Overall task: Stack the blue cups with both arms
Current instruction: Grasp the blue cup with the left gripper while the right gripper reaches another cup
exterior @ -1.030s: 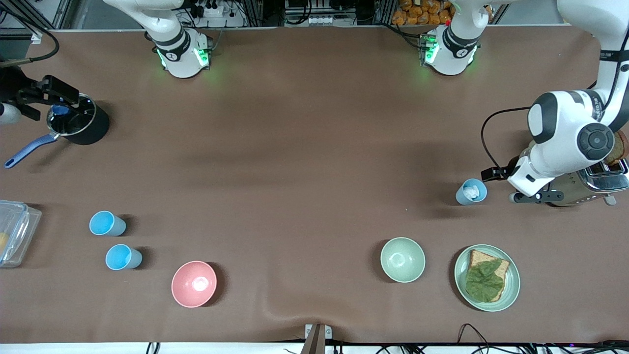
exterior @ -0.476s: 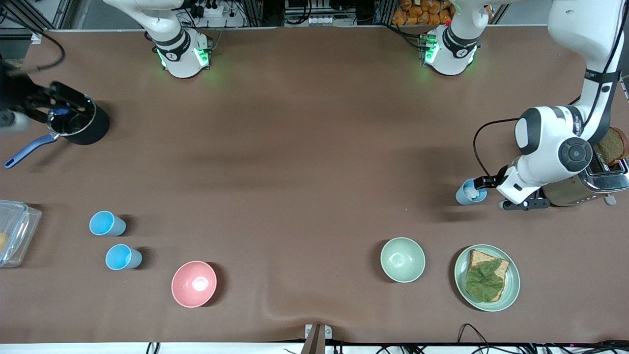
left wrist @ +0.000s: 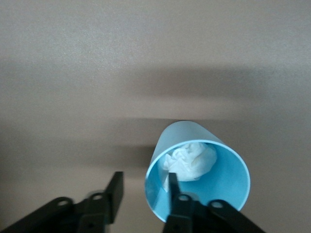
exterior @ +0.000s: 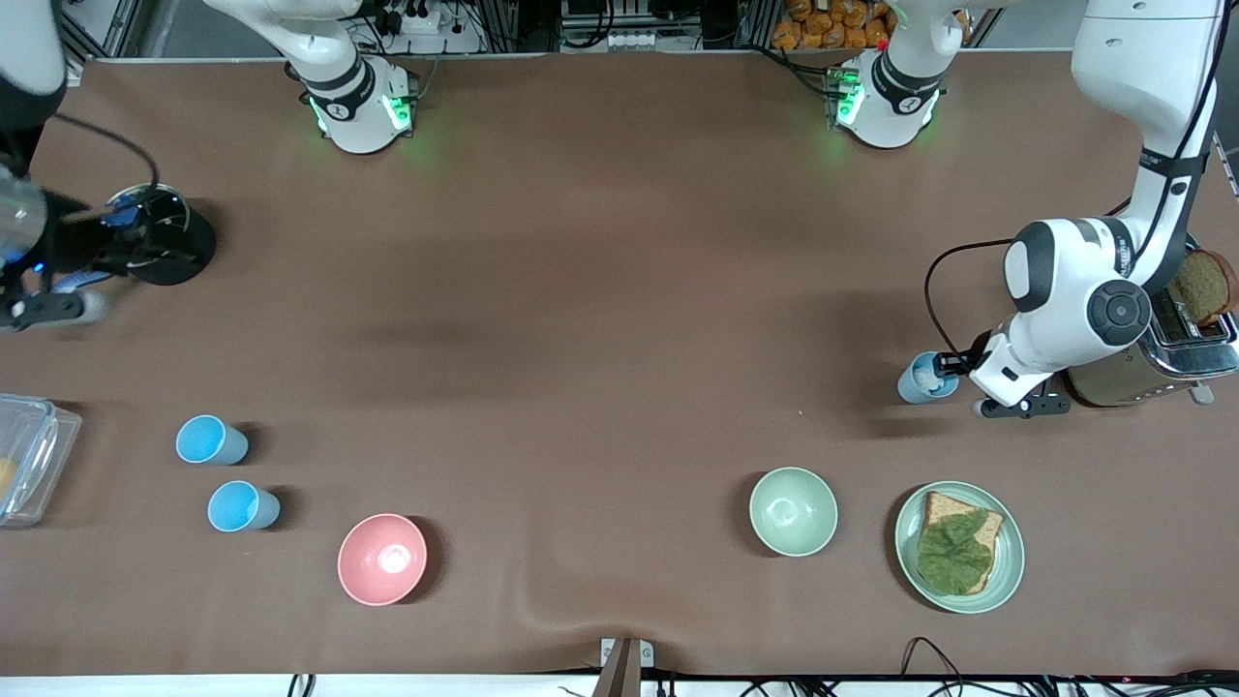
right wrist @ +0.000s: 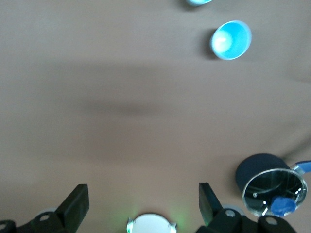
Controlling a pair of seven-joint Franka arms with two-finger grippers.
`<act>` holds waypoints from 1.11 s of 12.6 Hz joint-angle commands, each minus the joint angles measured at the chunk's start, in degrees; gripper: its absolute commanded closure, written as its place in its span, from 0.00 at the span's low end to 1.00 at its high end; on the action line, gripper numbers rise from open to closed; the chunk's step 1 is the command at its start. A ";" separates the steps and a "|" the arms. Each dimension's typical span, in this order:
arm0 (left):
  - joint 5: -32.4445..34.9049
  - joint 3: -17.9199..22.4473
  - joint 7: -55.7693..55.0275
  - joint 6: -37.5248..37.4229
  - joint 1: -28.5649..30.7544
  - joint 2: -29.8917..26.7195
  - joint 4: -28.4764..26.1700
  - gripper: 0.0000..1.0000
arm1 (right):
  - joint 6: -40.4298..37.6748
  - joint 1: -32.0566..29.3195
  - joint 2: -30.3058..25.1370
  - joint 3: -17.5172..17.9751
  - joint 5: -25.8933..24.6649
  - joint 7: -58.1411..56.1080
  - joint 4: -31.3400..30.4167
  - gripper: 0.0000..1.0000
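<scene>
Three blue cups stand on the brown table. One (exterior: 927, 378), with crumpled white paper inside, is near the left arm's end. My left gripper (exterior: 953, 368) is open at its rim. In the left wrist view the gripper (left wrist: 144, 190) has one finger inside this cup (left wrist: 228, 177) and one outside, with the cup wall between them. Two more blue cups (exterior: 208, 439) (exterior: 240, 506) stand near the right arm's end. My right gripper (exterior: 87, 242) is open and empty over the black pot (exterior: 160, 242). The right wrist view shows the gripper (right wrist: 142, 201) wide open, and one of those cups (right wrist: 231, 40).
A pink bowl (exterior: 381, 560), a pale green bowl (exterior: 793, 511) and a green plate (exterior: 1007, 566) with toast and a leaf lie near the front camera. A toaster (exterior: 1162, 363) stands beside the left arm. A clear container (exterior: 24, 455) sits at the right arm's end.
My left gripper has come down to the paper-filled cup, and one finger is now inside its rim. My right hand has shifted over the pot.
</scene>
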 commanded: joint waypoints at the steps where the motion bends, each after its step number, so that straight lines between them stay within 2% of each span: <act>1: -1.71 -2.21 0.80 0.57 0.36 0.00 0.46 1.00 | 5.02 -4.87 6.59 0.32 -0.19 -3.36 2.41 0.00; 5: -4.43 -7.04 -2.17 -0.13 0.19 -1.93 0.98 1.00 | 16.80 -5.94 16.17 0.32 -2.82 -4.96 2.41 0.00; 8: -4.44 -14.85 -12.35 -0.40 0.19 -3.69 1.42 1.00 | 26.46 -5.85 24.69 0.32 -5.20 -5.13 2.33 0.00; 11: -4.35 -21.98 -24.74 -0.40 -0.43 -3.26 2.74 1.00 | 30.78 -3.93 28.92 0.32 -7.21 -5.40 2.33 0.00; 12: -4.35 -23.31 -28.87 -0.40 -1.74 -2.91 3.53 1.00 | 34.89 -3.31 29.89 0.32 -9.84 -5.31 2.24 0.00; 14: -3.74 -23.32 -37.31 -0.40 -7.78 -2.21 5.02 1.00 | 36.87 -3.65 30.86 0.32 -11.27 -5.40 1.62 0.00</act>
